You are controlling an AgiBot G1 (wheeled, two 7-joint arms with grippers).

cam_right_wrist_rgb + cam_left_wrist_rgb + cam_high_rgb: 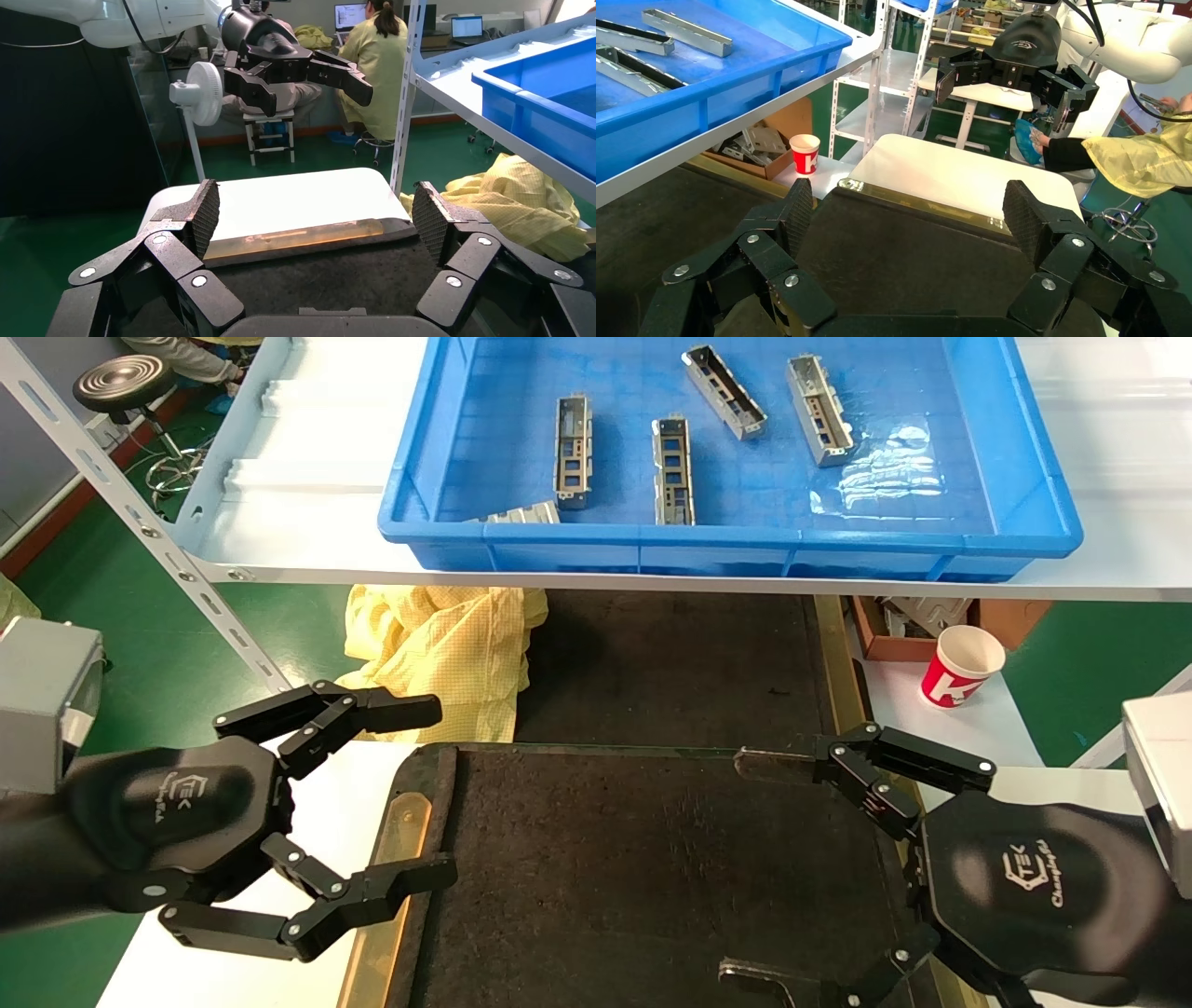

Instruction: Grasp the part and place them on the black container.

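Green flooring is seen beneath a white counter (279, 822), on which the black container (652, 859) is laid flat, its rough dark surface bare and a brass-coloured strip (391, 887) running along its left edge. Above and behind it, a white shelf (307, 505) carries a blue crate (1015, 458). Five silver-grey parts are seen in the crate: one part (573, 451) is set near the middle left, a second (673, 469) lies just beside it, two more (724, 390) (819, 409) are placed toward the back right, and a fifth (523, 513) is half hidden against the crate's front wall. All of them are well apart from the black container.

The left pincer (445, 794) is held over the container's left edge with its fingers spread wide and nothing between them; in the left wrist view the same pincer (909, 214) is shown gaping above the dark surface. The right pincer (740, 868) is held over the container's right side, likewise spread wide and empty, as is confirmed in the right wrist view (316, 214).

A crumpled yellow cloth (438, 645) is seen below the shelf behind the container, and a red and white paper cup (962, 665) stands to the right on a white surface near a brown cardboard box (894, 635).
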